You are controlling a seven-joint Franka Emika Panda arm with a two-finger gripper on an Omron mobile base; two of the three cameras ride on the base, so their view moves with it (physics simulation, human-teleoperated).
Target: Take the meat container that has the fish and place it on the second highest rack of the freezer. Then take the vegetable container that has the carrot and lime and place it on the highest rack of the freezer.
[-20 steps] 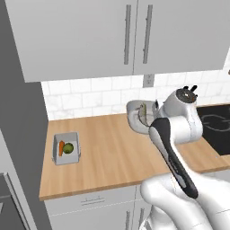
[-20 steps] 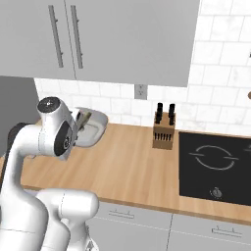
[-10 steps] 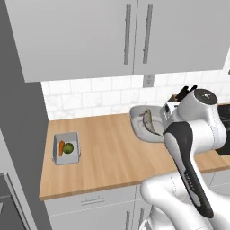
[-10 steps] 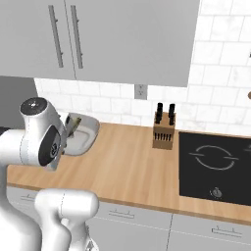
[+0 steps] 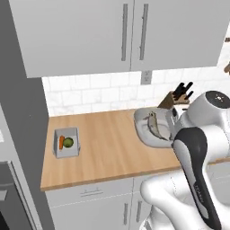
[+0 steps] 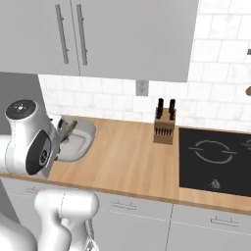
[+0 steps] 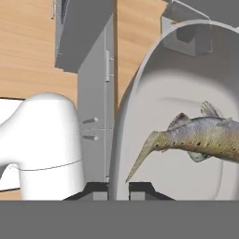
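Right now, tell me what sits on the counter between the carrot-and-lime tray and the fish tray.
Nothing: in the left base view, bare wooden counter runs from the carrot-and-lime tray to the fish tray, which is lifted and tilted.

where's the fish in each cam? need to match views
Left base view: the fish is right of centre, in the grey container, just left of the white arm.
Right base view: fish at the left edge, in the container beside the arm.
Hand view: fish at the right, tail pointing lower left, inside the container whose rim the shut claw pinches.
Shared landmark: the knife block against the tiled wall.
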